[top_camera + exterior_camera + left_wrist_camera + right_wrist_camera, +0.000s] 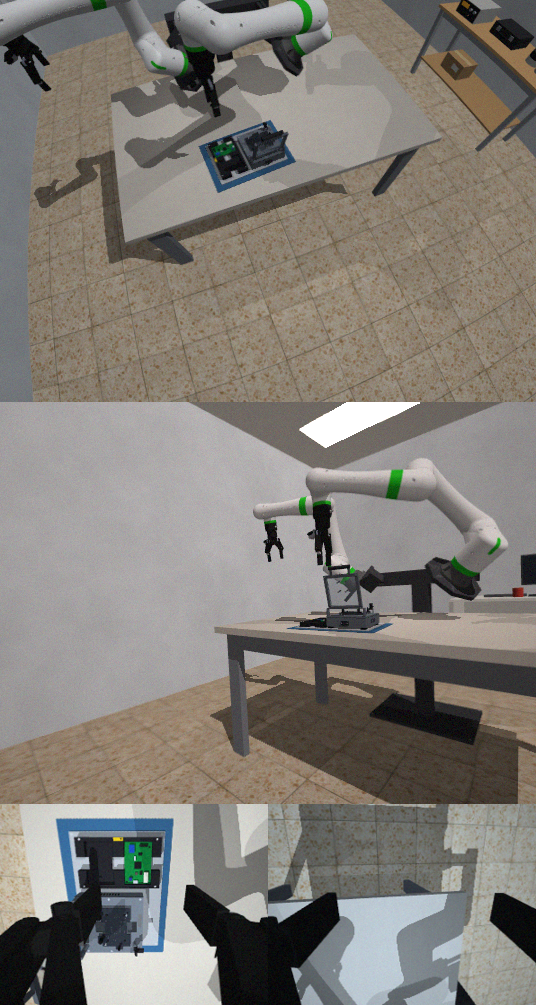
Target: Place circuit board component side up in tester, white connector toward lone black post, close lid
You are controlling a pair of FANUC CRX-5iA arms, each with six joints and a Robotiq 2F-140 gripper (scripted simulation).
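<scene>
Left wrist view: the tray (118, 887) apparently holds the circuit board (138, 862); fingers spread.

Lid (270, 146) (343, 591) upright w/ tester side obstructed — open air above tray (234, 175) (92, 876)
</scene>
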